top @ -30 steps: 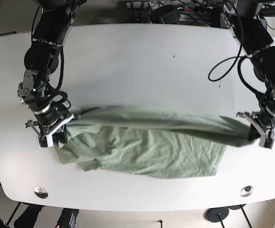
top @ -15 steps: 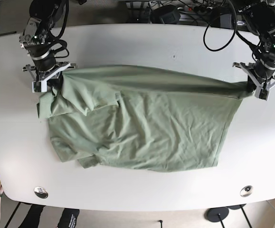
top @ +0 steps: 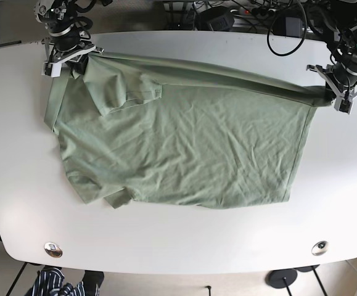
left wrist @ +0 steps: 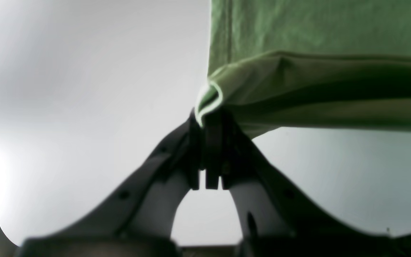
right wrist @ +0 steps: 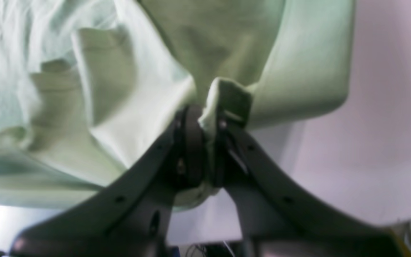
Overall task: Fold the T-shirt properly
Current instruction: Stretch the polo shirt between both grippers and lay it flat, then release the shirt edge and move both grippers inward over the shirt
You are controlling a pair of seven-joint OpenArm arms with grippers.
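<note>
A green T-shirt (top: 184, 142) lies spread over the white table (top: 184, 240), its far edge lifted and pulled taut between my two grippers. My left gripper (top: 340, 98) is shut on the shirt's far right corner; the left wrist view shows the pinched fold (left wrist: 211, 101) between the closed fingers (left wrist: 209, 157). My right gripper (top: 67, 61) is shut on the far left corner near the sleeve; the right wrist view shows bunched cloth (right wrist: 223, 96) in the closed fingers (right wrist: 191, 153). The near hem rests on the table.
Cables and equipment (top: 227, 15) sit behind the table's far edge. Two round metal fittings (top: 53, 249) (top: 319, 248) are set near the front edge. Bare table shows to the left, right and front of the shirt.
Both grippers have moved toward the table's far edge, pulling the shirt's gripped edge with them. The shirt has spread out much flatter and wider across the table.
</note>
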